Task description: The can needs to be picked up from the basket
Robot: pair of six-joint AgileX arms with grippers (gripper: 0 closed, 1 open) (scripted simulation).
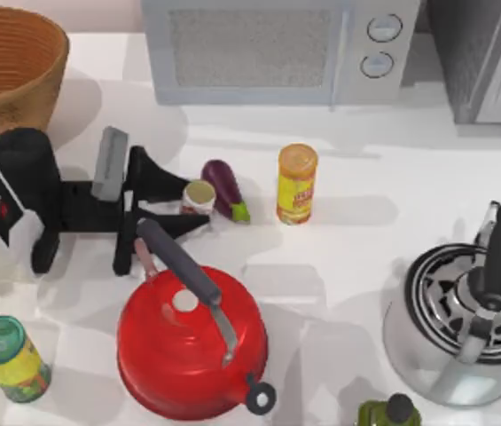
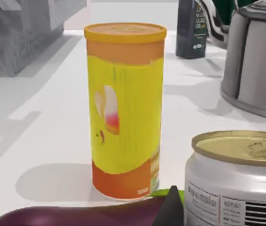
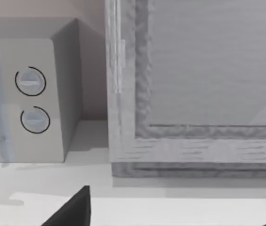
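**AgileX left gripper straddles can on the bench, away from the basket**

The left gripper [image 1: 197,204] lies released, its two black fingers [image 1: 157,175] spread to either side of the can [image 1: 199,192]. Whether either finger touches it cannot be told. The can stands upright on the bench [image 1: 365,240], left of centre, outside the basket [image 1: 19,67], which sits at the bench's back left corner. In the left wrist view the can [image 2: 236,183] shows a pale top and a whitish printed side, with one dark fingertip [image 2: 170,209] just beside it.

An eggplant [image 1: 224,188] lies just beside the can, toward the right edge, and beyond it stands a yellow canister [image 1: 297,184] with an orange lid. A red kettle [image 1: 192,342] sits near the front edge, below the gripper; a green-lidded can [image 1: 9,357] stands at the front left corner, and a steel kettle [image 1: 463,319] toward the front right.

The right gripper [image 3: 175,212] – also released, fingertips wide apart – faces the grey framed cabinet at the back right.
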